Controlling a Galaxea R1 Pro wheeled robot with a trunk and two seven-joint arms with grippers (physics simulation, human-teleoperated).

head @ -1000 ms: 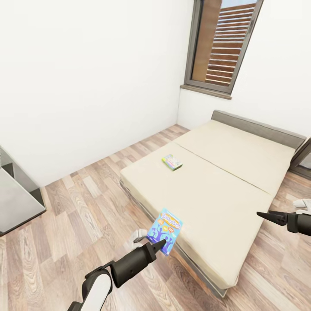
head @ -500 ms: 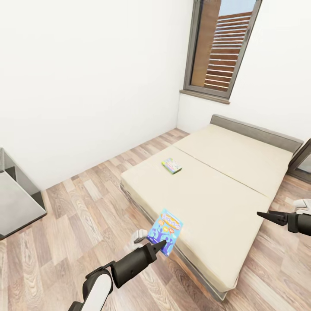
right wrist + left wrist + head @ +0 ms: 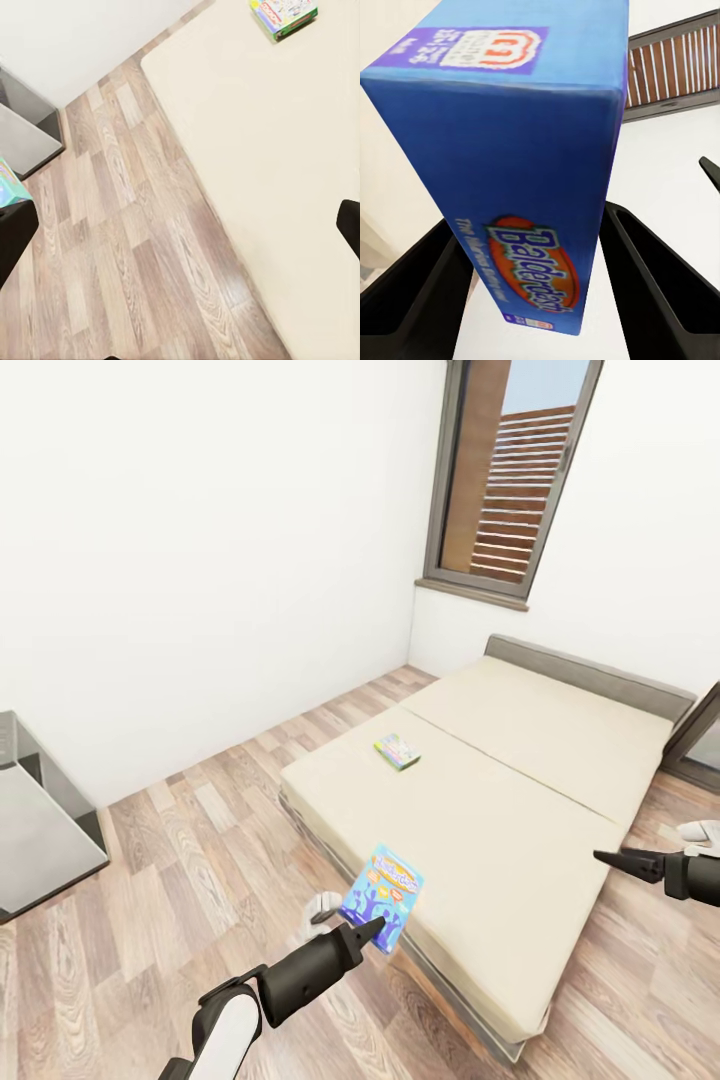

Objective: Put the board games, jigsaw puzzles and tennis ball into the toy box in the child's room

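My left gripper (image 3: 368,928) is shut on the blue "Balderdash" board game (image 3: 383,893), held upright above the floor at the near corner of the bed (image 3: 520,800). In the left wrist view the box (image 3: 521,172) stands clamped between both black fingers (image 3: 656,289). A green-edged "Monopoly" board game (image 3: 398,751) lies flat on the bed's beige cover, and it also shows from the right wrist (image 3: 283,15). My right gripper (image 3: 610,859) hovers over the bed's right side, open with nothing between its fingers (image 3: 351,225). The toy box is out of view.
A dark grey low side table (image 3: 40,830) stands at the left against the white wall. Wood-plank floor (image 3: 200,830) runs between it and the bed. A tall window (image 3: 510,480) sits above the grey headboard (image 3: 590,665).
The whole picture has shifted slightly, so the camera moved. Both arms keep the same pose, and the blue box stays in the left gripper.
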